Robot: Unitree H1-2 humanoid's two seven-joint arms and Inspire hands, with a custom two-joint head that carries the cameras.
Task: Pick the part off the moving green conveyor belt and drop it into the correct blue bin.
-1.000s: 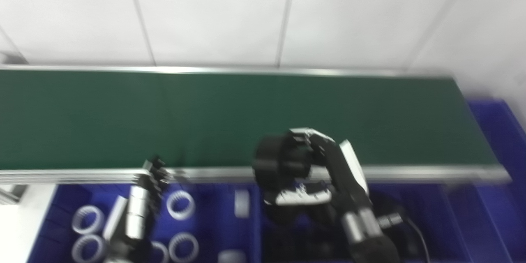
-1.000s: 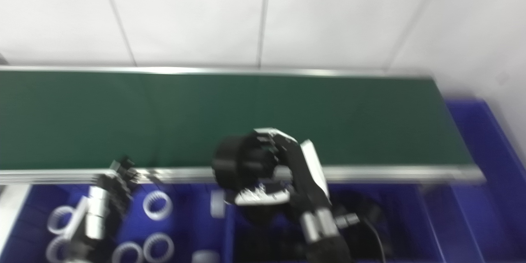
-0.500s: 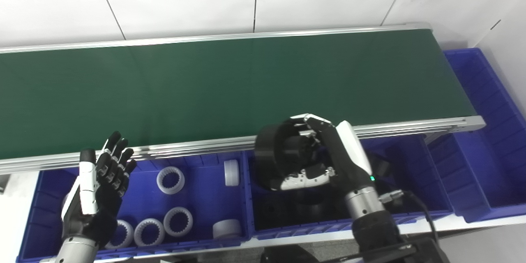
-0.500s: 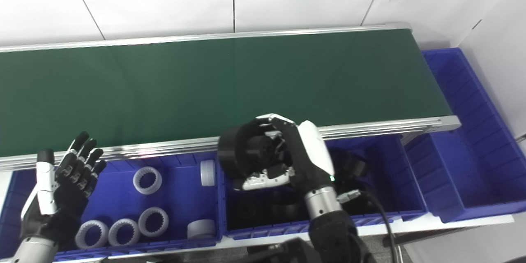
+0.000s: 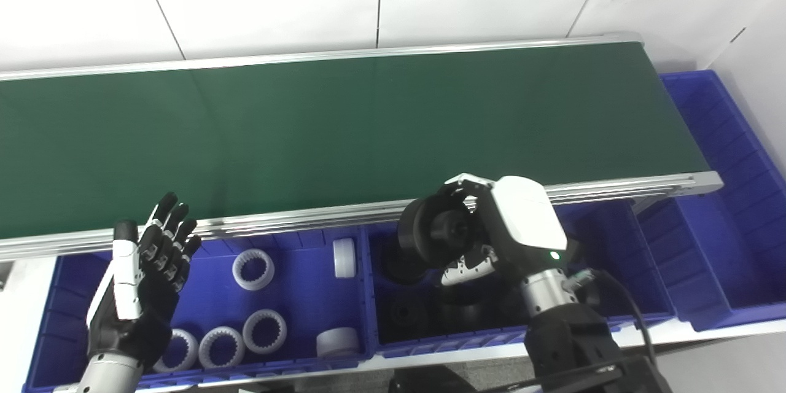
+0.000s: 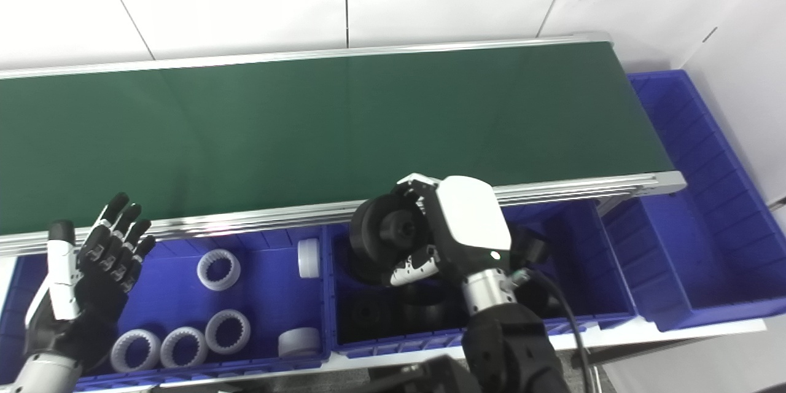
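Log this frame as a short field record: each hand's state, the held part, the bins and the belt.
right hand: shut on black part, above the black-parts bin
left hand: open, fingers spread, holding nothing
white-parts bin: white toothed rings and white discs
far-right bin: no parts visible
green belt: no parts in view

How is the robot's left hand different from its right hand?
The left hand is open with fingers spread and holds nothing; the right hand is shut on a black wheel-shaped part. The left hand is over the bin of white rings, the right over the bin of black parts. Both are black and white.
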